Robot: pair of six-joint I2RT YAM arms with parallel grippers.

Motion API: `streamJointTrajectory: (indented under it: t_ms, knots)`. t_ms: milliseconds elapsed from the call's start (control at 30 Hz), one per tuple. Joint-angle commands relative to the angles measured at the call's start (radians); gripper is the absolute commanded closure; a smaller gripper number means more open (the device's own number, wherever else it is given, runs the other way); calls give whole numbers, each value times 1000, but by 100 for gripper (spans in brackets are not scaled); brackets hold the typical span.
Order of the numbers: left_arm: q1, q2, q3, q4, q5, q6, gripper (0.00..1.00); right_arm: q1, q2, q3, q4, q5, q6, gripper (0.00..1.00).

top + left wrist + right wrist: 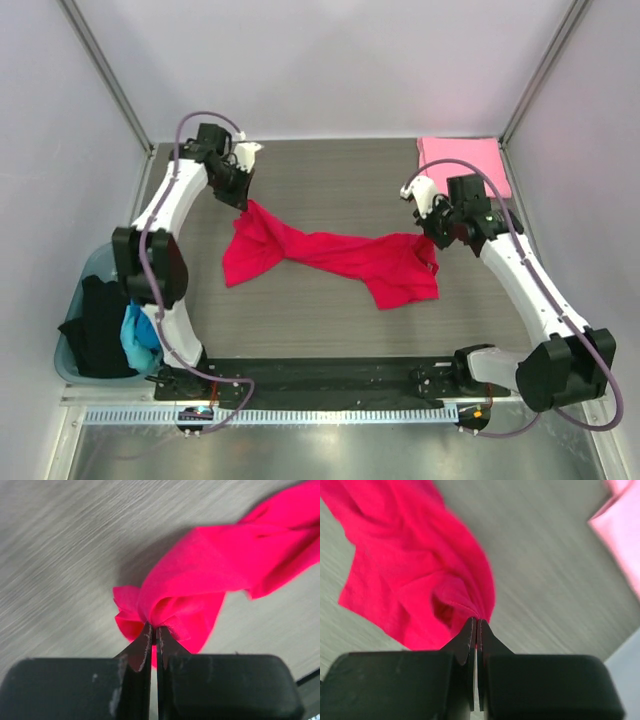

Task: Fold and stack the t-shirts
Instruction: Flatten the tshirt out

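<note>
A crimson red t-shirt (330, 252) hangs twisted between my two grippers above the dark wood-grain table (330, 170). My left gripper (246, 203) is shut on one end of it, the cloth bunched at the fingertips (154, 628) in the left wrist view. My right gripper (432, 238) is shut on the other end, a fold of red cloth (420, 570) pinched at its tips (477, 621). A light pink t-shirt (462, 162) lies folded flat at the back right corner; its edge shows in the right wrist view (620, 535).
A pale blue bin (95, 330) stands off the table's left edge, holding a black t-shirt (98, 325) and a bright blue one (138, 335). Grey walls and metal posts close in the table at the back and sides.
</note>
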Motion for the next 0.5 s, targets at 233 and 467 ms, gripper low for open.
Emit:
streamJointTrajectory:
  t_ms: [233, 467]
  knots:
    - [-5, 295, 294, 92, -48, -87, 72, -179, 190, 12, 130, 28, -41, 46]
    - [-16, 193, 218, 130, -114, -137, 50, -328, 194, 124, -364, -226, -358, 33]
